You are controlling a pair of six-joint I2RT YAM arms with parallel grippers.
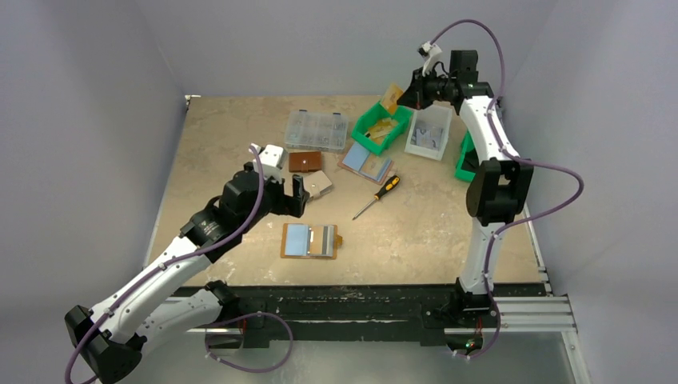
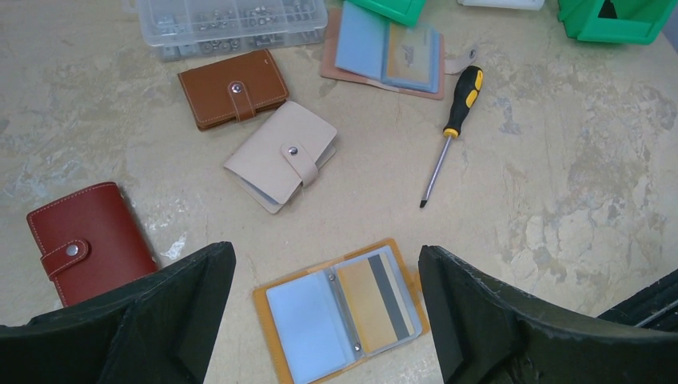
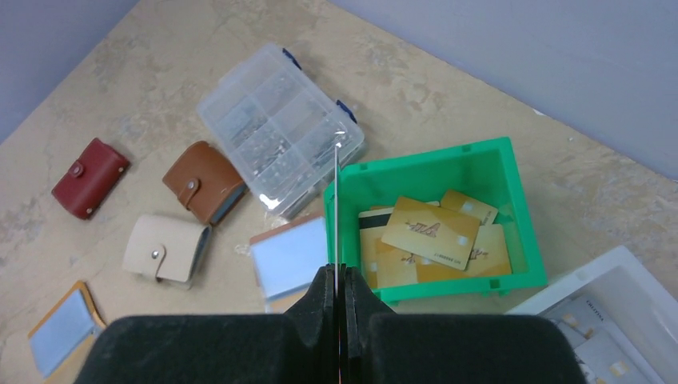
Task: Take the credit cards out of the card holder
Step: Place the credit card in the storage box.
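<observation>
The mustard card holder lies open on the table near the front. In the left wrist view the holder shows a pale blue slot on its left half and a gold credit card with a grey stripe in its right slot. My left gripper is open and empty, just above and behind the holder, its jaws wide apart. My right gripper is shut on a gold credit card, seen edge-on in the right wrist view, and holds it above a green bin containing several gold cards.
A red wallet, a brown wallet and a beige wallet lie behind the holder. A screwdriver, a clear organiser box, another open pinkish holder, a white tray and a second green bin sit further back.
</observation>
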